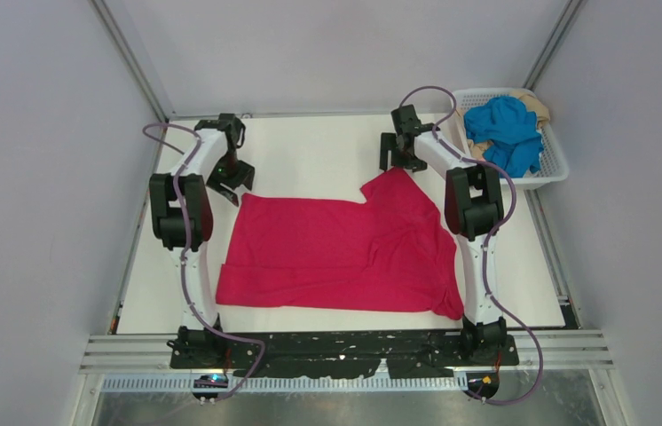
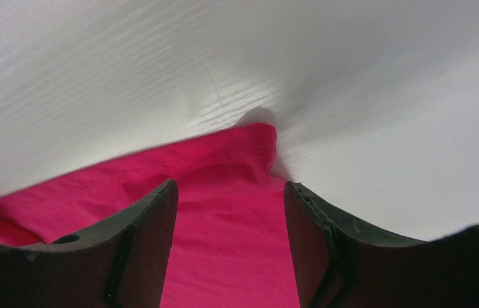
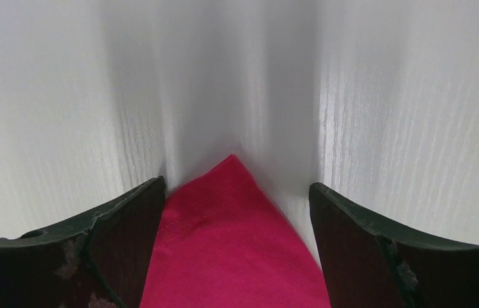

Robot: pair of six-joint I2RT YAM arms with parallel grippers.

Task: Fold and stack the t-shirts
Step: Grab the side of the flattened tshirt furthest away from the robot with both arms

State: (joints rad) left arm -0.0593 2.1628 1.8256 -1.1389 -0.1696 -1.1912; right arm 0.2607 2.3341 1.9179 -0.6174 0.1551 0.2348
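Observation:
The crimson-pink t-shirt (image 1: 336,253) lies spread on the white table, its far right corner folded up into a point. My left gripper (image 1: 229,182) is open over the shirt's far left corner (image 2: 224,192); the fabric lies between its fingers (image 2: 144,224). My right gripper (image 1: 401,158) is open over the pointed far right corner (image 3: 230,224), with the fabric between its fingers (image 3: 346,231). Neither holds the cloth. The blue t-shirt (image 1: 505,133) lies crumpled in the white basket (image 1: 555,169) at the far right, on top of the beige t-shirt (image 1: 541,108).
The lattice basket stands at the table's far right edge, close to the right arm. Grey enclosure walls and metal posts (image 1: 132,62) bound the table on the left, back and right. The arm bases sit on the black rail (image 1: 345,351) at the near edge.

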